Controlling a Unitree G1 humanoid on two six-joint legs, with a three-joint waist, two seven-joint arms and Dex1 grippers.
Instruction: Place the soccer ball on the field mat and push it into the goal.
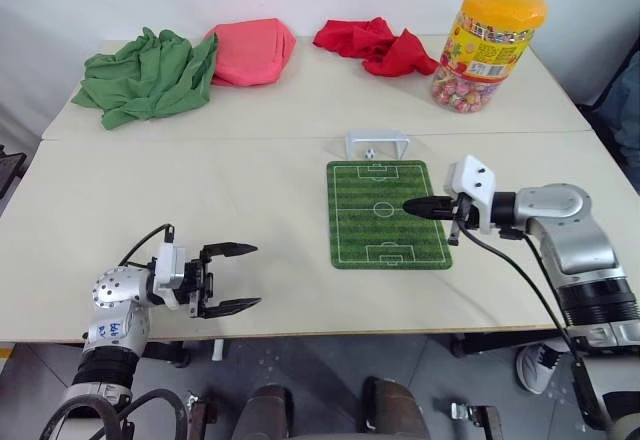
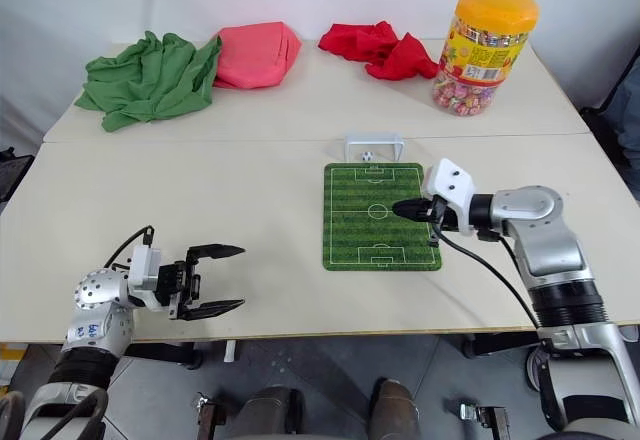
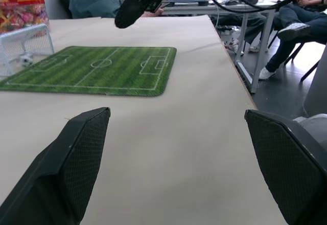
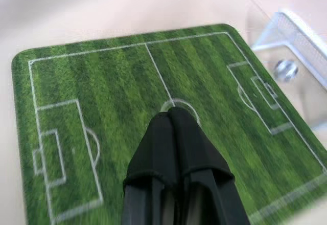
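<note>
Soccer ball sits inside the goal, just above the field mat at frame center. Right gripper hovers over the mat's right-center, fingers pressed together, empty. Left gripper at lower left, jaws wide apart, empty.

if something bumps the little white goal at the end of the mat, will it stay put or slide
Probably slides or tips: the goal looks like a thin, light plastic frame standing loose on the smooth table, just off the field mat. The soccer ball inside it would likely roll away easily.
</note>
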